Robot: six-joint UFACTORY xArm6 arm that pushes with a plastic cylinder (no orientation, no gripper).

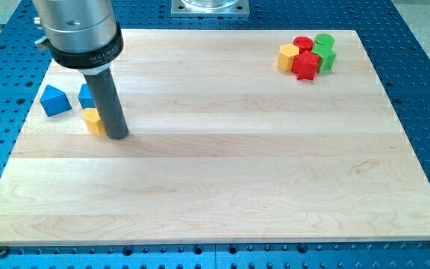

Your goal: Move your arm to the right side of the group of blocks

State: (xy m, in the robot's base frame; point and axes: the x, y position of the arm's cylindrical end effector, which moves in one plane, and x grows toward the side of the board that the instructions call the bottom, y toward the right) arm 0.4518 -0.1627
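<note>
Resting on the wooden board (222,164) near its left edge, my tip (118,137), the plain lower end of a straight dark rod with no jaws to part or close. Touching, or all but touching, the right side of a yellow block (92,119) whose shape is partly hidden by the rod. Standing just right of and below a blue block (86,95), half concealed behind the rod, and near a second blue block (54,100), roof-shaped, lying further toward the left edge. Sitting therefore at the right side of this small left-hand group of three.

Lying well apart, up in the board's top right corner, a tight cluster of five: a yellow block (288,56) on its left, a red block (305,65) at the front, a red cylinder (303,43) behind, a green cylinder (324,41) at the back right, and a green block (328,60) tucked at the right, all touching or nearly so.

Surrounding the board on every side, a blue perforated table (424,90).
</note>
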